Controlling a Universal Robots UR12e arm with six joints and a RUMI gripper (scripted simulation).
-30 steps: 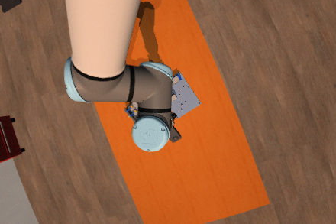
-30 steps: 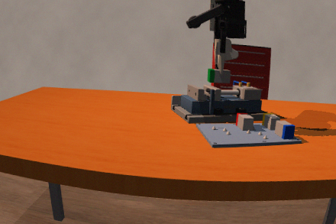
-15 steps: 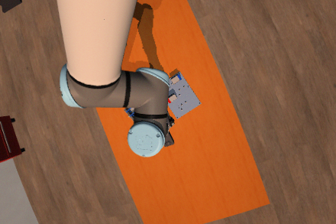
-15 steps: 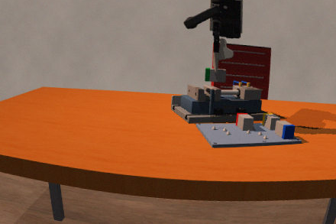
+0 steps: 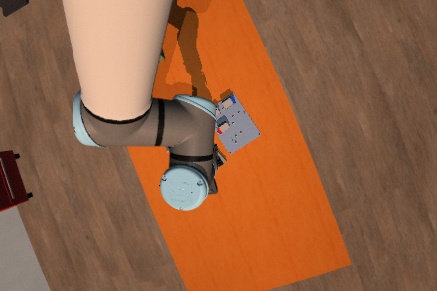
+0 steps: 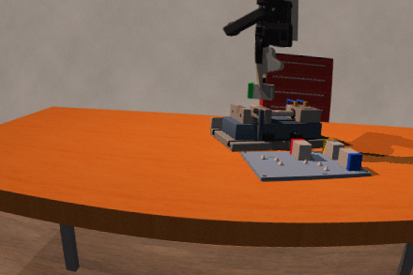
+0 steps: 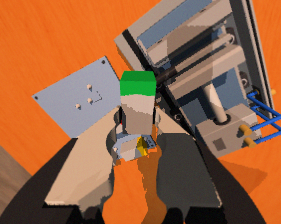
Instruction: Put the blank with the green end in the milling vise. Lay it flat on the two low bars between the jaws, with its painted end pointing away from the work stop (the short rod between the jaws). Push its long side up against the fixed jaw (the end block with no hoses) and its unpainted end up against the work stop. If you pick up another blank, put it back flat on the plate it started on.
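- Grey wall fills the background, with a dark red cabinet standing beyond the table and brown wood-look floor around it.
- Bright orange, the table carries the milling vise and a blue-grey plate near it.
- The end effector is closed on the blank with the green end, a finger on either side of its bare part.
- That blank is in the air above the vise in the exterior view, clear of the bars and jaws; its green end sticks out past the fingertips.
- Blue hoses with brass-coloured fittings sit on the end block at one end of the vise.
- On the plate stand a red-ended blank, a yellow-marked blank and a blue-ended blank, along with small pale pegs.
- From the top, the arm hides the vise.
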